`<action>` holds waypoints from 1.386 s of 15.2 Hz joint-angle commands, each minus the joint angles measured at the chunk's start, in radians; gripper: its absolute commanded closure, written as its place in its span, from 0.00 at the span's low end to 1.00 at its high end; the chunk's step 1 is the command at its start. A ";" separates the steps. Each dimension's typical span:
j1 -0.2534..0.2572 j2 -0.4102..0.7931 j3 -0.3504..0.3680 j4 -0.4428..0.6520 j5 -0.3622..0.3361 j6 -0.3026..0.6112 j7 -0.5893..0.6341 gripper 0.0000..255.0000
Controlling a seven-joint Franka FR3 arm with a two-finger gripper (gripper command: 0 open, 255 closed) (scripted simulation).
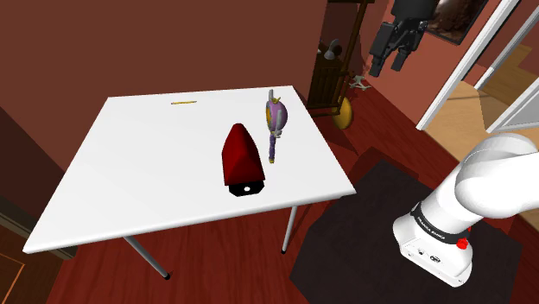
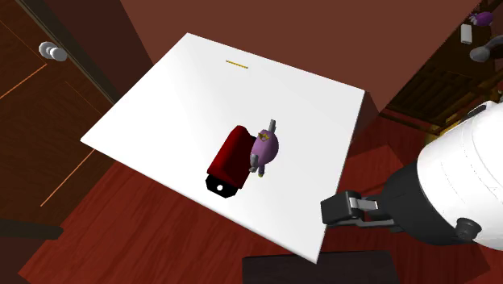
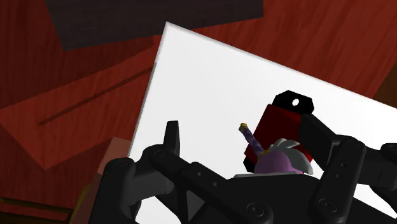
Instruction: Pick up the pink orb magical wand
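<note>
The wand [image 1: 275, 117] lies on the white table [image 1: 129, 173], near the edge at the shoulder view's right. It has a purple-pink orb with pale fins and a thin purple handle. Beside it lies a dark red object [image 1: 241, 155] with a black tab end. My gripper [image 1: 391, 59] hangs high above the table, open and holding nothing. In the wrist view the wand [image 3: 278, 163] and the red object [image 3: 280, 121] lie far below, close to one finger [image 3: 318, 135]. From above, the wand [image 2: 264, 147] lies beside the red object [image 2: 230, 156], and the gripper [image 2: 329, 211] is near the table corner.
A thin yellow stick [image 1: 183, 103] lies near the table's far edge. A dark rug [image 1: 380, 233] lies on the red wood floor around my stand. A dark cabinet [image 1: 332, 78] stands behind the table's far right corner.
</note>
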 commanded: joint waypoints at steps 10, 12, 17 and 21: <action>-0.020 0.225 0.184 0.029 0.034 0.240 0.240 0.00; -0.028 0.289 0.223 0.052 0.026 0.288 0.297 0.00; -0.052 0.466 0.314 0.137 -0.026 0.391 0.449 0.00; -0.065 0.626 0.375 0.233 -0.106 0.449 0.583 0.00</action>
